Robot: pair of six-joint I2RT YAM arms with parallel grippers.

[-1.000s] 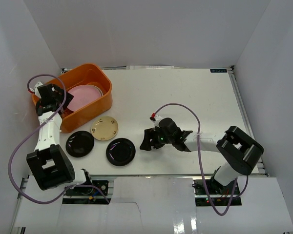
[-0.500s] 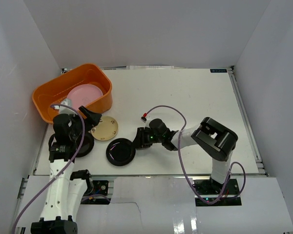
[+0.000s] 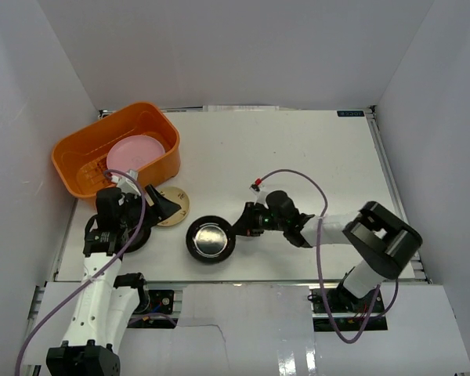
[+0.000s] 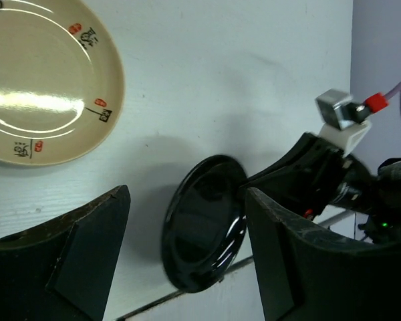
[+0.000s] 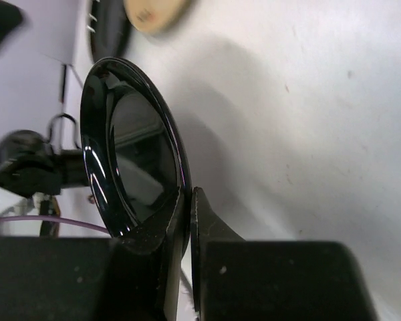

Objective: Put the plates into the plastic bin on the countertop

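- The right gripper (image 3: pixel 247 222) is pinching a tilted black plate (image 3: pixel 210 240) by its rim, near the desk's front edge.
- The left gripper (image 3: pixel 158 207) is hanging wide open and empty, beside the tan plate (image 4: pixel 40 87).
- A pink plate (image 3: pixel 137 150) is lying in the orange bin (image 3: pixel 63 153) at the back-left corner.

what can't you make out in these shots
Tan plate: top view, left hand covers much of it; left wrist view, frame edges crop it, printed marks too small to read.
Orange bin: top view, pink plate hides anything beneath it.
Other black plate: top view, mostly under the left hand.
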